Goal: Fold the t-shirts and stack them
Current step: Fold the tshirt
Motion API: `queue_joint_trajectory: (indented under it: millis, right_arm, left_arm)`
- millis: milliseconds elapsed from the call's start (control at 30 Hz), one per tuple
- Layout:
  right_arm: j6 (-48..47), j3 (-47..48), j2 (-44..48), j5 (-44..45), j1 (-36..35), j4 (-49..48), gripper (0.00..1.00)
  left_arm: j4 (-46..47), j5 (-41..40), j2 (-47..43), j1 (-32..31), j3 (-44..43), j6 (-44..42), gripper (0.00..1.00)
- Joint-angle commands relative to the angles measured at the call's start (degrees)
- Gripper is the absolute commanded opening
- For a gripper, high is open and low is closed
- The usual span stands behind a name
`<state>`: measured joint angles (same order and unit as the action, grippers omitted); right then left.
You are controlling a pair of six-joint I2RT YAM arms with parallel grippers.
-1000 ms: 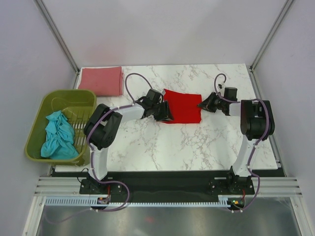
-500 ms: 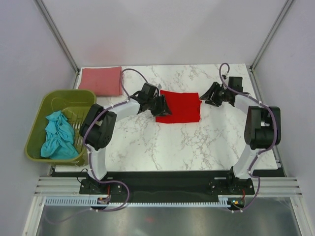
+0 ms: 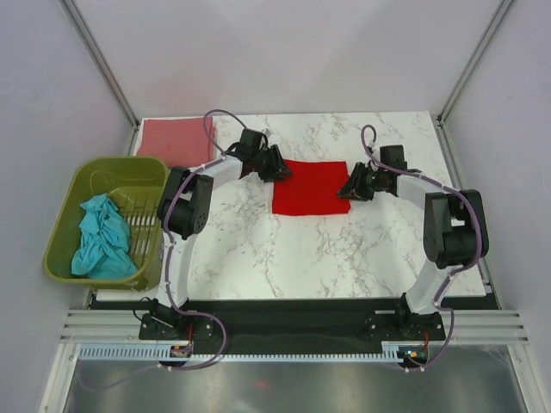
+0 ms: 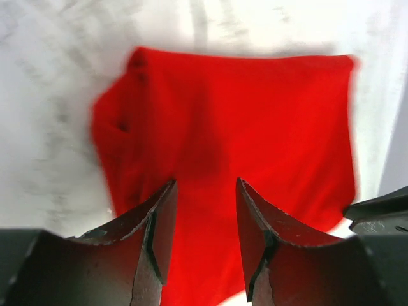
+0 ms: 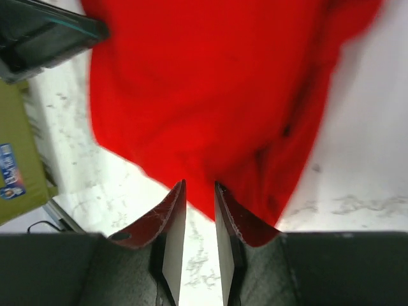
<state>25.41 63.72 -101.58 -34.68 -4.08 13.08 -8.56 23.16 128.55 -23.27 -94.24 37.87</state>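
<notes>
Left hand (image 3: 280,169) shifted; three t-shirts: red (image 3: 310,189), pink (image 3: 172,140), teal (image 3: 99,237), only the teal one bunched.

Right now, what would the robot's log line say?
red t-shirt: folded flat | left gripper: open at its left edge | right gripper: slightly open at its right edge | teal t-shirt: in basket
</notes>
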Motion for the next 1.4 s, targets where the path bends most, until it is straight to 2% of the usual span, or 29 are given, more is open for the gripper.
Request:
queue_joint_trajectory:
  millis: [0,133,300,500,700,833,1000,1100,1167,1233,1367]
  right_arm:
    - [-1.24,-4.48,-4.06,3.82,1.79,-3.23,0.31]
    - [-1.94,-5.19,-5.39,2.33,2.67,-4.21,0.31]
    - [-1.33,-3.61,1.02,0.14,2.67,-2.27,0.33]
    - [-0.27,-0.36,2.44,-0.66,2.67,-2.36,0.39]
    - [-2.12,0.17,-2.83,0.04,2.67,-2.71,0.39]
    - [-2.82,0.78,-7.12,1.98,3.11,-4.03,0.36]
    - [-2.65,2.37,-5.83,1.63,3.11,-3.33,0.36]
    - [-2.56,3.77,-2.58,1.54,3.20,-2.89,0.41]
    - [-2.30,4.74,-1.61,1.98,3.28,-2.71,0.54]
    - [-1.94,5.97,-1.95,3.64,3.46,-2.53,0.59]
    - [-2.73,8.69,-4.76,5.84,3.55,-1.57,0.63]
  left_arm:
    - [-0.67,1.98,3.63,2.43,-1.21,-0.51,0.49]
    - [-0.50,2.94,6.18,3.75,-1.39,-0.34,0.49]
    - [-0.58,5.57,5.66,3.75,-3.67,-0.43,0.49]
    - [-0.50,9.54,-1.10,3.75,-3.76,-0.16,0.50]
    - [-0.41,5.85,-12.25,3.06,5.18,-1.83,0.51]
    - [-0.14,1.55,-15.87,1.21,14.32,-3.15,0.52]
    - [0.29,-0.13,-19.56,0.07,23.20,-2.71,0.51]
    - [0.65,-1.10,-22.46,-1.95,25.50,-3.06,0.51]
    - [1.00,-1.27,-22.91,-3.88,25.86,-3.33,0.52]
    - [0.91,-1.45,-22.30,-5.12,24.99,-3.41,0.51]
    - [1.44,-1.89,-20.62,-8.89,23.84,-3.06,0.51]
